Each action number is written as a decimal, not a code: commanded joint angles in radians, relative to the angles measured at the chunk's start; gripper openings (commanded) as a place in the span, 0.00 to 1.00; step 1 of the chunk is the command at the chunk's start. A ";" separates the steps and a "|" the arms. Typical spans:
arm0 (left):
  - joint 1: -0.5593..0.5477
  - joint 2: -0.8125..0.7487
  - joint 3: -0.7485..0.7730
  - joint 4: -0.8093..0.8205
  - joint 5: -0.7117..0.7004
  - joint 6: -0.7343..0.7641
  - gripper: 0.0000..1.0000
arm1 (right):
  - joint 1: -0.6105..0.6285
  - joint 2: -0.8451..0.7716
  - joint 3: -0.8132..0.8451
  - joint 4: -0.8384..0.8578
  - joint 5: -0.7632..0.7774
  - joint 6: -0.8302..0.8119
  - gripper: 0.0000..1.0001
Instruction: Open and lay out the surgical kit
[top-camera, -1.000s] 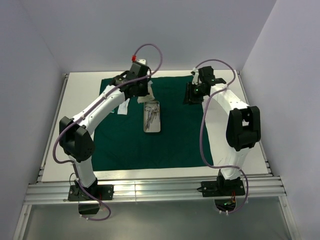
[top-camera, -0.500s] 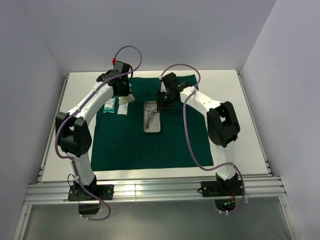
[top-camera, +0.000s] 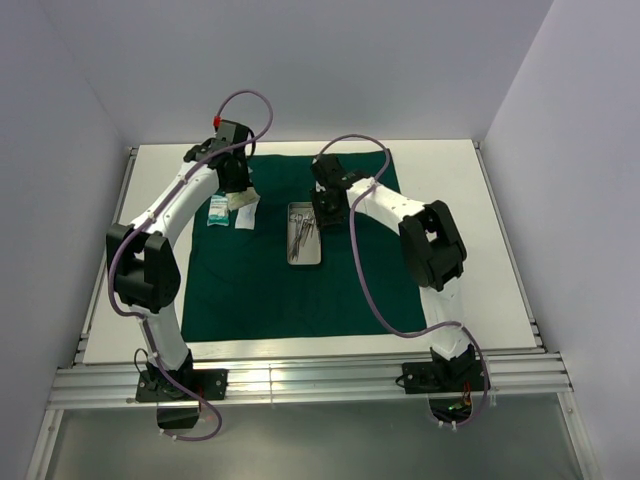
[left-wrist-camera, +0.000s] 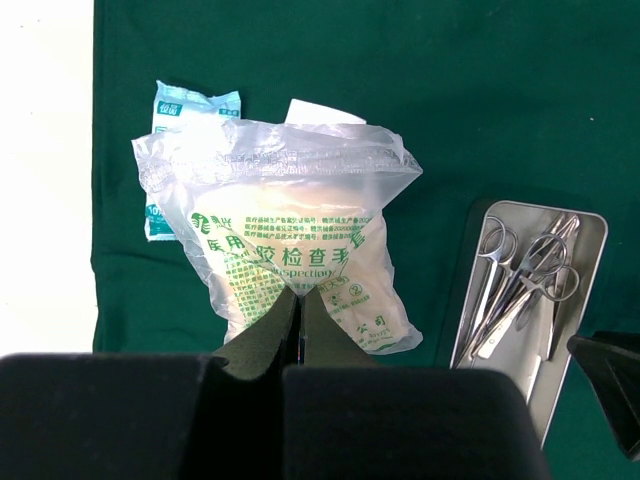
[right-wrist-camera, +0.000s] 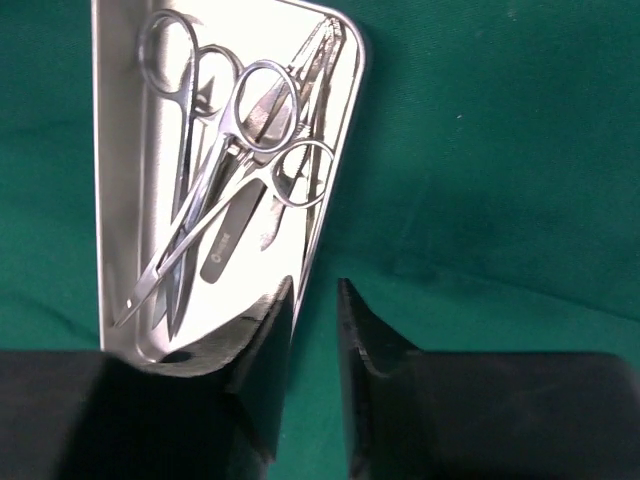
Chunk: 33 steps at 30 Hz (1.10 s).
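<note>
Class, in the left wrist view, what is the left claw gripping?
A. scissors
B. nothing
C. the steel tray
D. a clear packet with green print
D: the left claw is pinched shut on the lower edge of the clear packet; the steel tray lies apart.

Cloth (top-camera: 300, 300) lies bare before the tray (top-camera: 305, 256); right arm (top-camera: 385, 203) crowds its far end.

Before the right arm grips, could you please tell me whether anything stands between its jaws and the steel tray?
Nothing visible does. The right gripper straddles the rim of the steel tray, one jaw inside and one over the cloth; the clamps lie farther in.
</note>
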 joint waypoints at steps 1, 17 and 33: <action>0.006 -0.025 -0.008 0.002 -0.008 0.007 0.00 | 0.012 0.015 0.029 0.003 0.042 0.014 0.30; 0.006 -0.013 -0.007 0.002 0.004 0.010 0.00 | 0.009 0.007 0.055 -0.024 0.091 0.061 0.00; -0.151 0.176 0.182 0.008 -0.027 -0.042 0.00 | -0.225 -0.232 -0.136 -0.015 0.110 -0.039 0.00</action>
